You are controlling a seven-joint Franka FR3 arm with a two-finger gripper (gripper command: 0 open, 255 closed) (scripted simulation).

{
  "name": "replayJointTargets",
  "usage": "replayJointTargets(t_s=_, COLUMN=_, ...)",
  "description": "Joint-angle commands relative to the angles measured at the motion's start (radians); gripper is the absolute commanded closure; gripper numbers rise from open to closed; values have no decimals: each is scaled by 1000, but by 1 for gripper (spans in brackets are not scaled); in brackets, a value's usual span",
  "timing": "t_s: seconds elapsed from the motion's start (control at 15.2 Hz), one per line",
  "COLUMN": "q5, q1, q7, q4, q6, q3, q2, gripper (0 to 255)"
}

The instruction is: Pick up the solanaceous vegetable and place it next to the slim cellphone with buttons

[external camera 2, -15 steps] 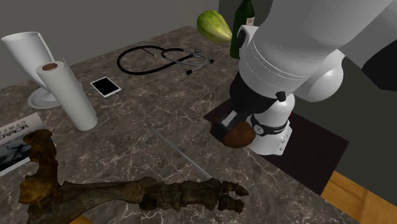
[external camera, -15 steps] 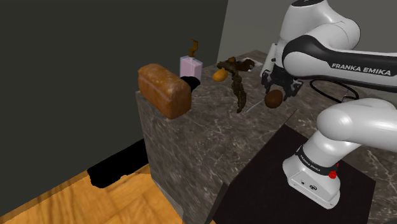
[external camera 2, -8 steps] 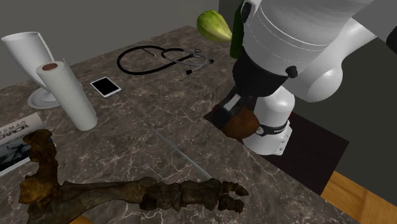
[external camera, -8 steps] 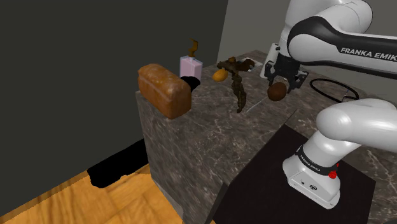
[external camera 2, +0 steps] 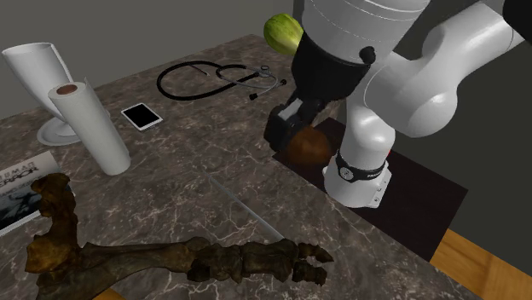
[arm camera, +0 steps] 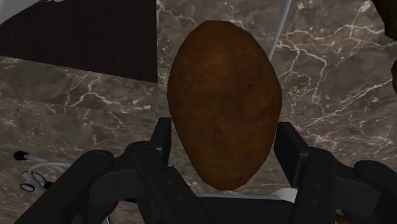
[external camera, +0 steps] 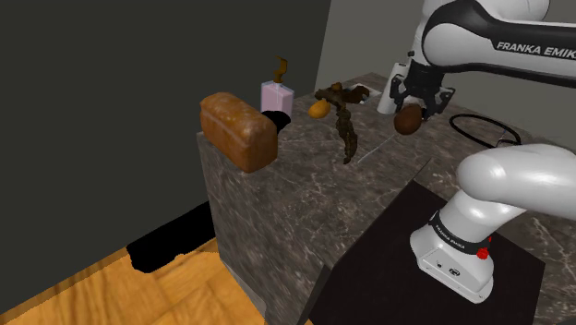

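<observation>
Between our gripper's (arm camera: pixel 224 137) two black fingers (arm camera: pixel 161 140) we have the potato (arm camera: pixel 224 95) clasped. The jaws are parted only by its width, one pressed to each flank. It is an egg-shaped tuber that tapers toward the hand, with a dull, mottled brown skin. We hold it in the air above the counter (external camera 2: pixel 213 162), a dark brown-grey marble slab veined in white. It hangs close to the arm's smooth white base and the matte black stand (external camera: pixel 388 258) beneath.

Seen from the second exterior view, a thin clear rod (external camera 2: pixel 247 207) lies flat on the stone, nearer the camera than the potato. Nearer still sprawls a knobbly, dark brown skeletal claw (external camera 2: pixel 187 256). Beyond the gripper a stethoscope (external camera 2: pixel 217 78) curls in a loop of black tubing with metal earpieces, and a glossy green vegetable (external camera 2: pixel 283 32) shows at the far edge.

The phone (external camera 2: pixel 141 116), a slim flat rectangle with a dark face and pale rim, lies well apart from the potato toward that view's left. Near it are an upright white paper roll (external camera 2: pixel 89 128) with a brown core and a white cone-shaped vessel (external camera 2: pixel 38 77). A magazine (external camera 2: pixel 17 183) lies at the left edge.

From the shoulder view, a crusty brown loaf (external camera: pixel 238 129) sits at the counter's near corner, with a pink carton (external camera: pixel 275 95) behind it and a wood-grain floor (external camera: pixel 92 286) below.
</observation>
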Motion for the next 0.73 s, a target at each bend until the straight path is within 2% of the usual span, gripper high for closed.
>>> replayJointTargets(t_s=0.0, q5=-38, q1=-39, q7=-41, q4=-1, q6=47, q3=-37, q2=35, gripper=255)
replayJointTargets(t_s=0.66, q5=-201, q1=-238, q7=-201, q4=82, q6=289, q3=-181, q2=316, gripper=255)
